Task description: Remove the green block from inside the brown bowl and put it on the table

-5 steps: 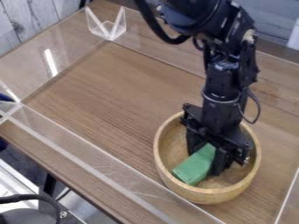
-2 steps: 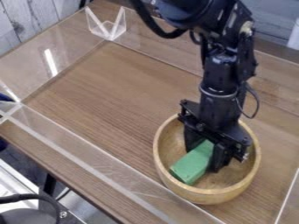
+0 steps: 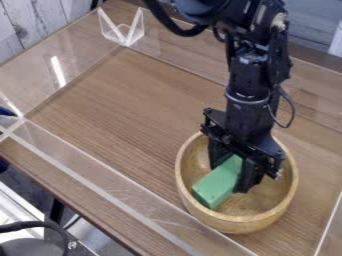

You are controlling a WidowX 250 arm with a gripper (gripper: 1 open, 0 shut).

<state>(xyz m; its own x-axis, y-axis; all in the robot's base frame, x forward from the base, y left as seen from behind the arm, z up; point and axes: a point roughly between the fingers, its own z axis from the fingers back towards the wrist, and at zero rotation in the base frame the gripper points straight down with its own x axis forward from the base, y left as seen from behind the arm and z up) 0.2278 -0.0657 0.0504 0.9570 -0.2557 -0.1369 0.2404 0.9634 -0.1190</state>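
Observation:
The brown bowl [image 3: 274, 215] sits on the table [image 3: 120, 100] at the lower right of the camera view. My gripper [image 3: 242, 172] points straight down into it and is shut on the upper end of the green block [image 3: 218, 184]. The block hangs tilted, its lower end down near the bowl's floor at the left; whether it still touches the floor I cannot tell. The black arm rises from the gripper toward the top of the frame.
Low clear acrylic walls [image 3: 80, 180] border the tabletop along the left and front. A small clear stand [image 3: 124, 28] stands at the far back edge. Bare wood stretches left of and behind the bowl.
The gripper and the green block have crept slightly upward inside the bowl. The grip stays shut and the bowl has not shifted.

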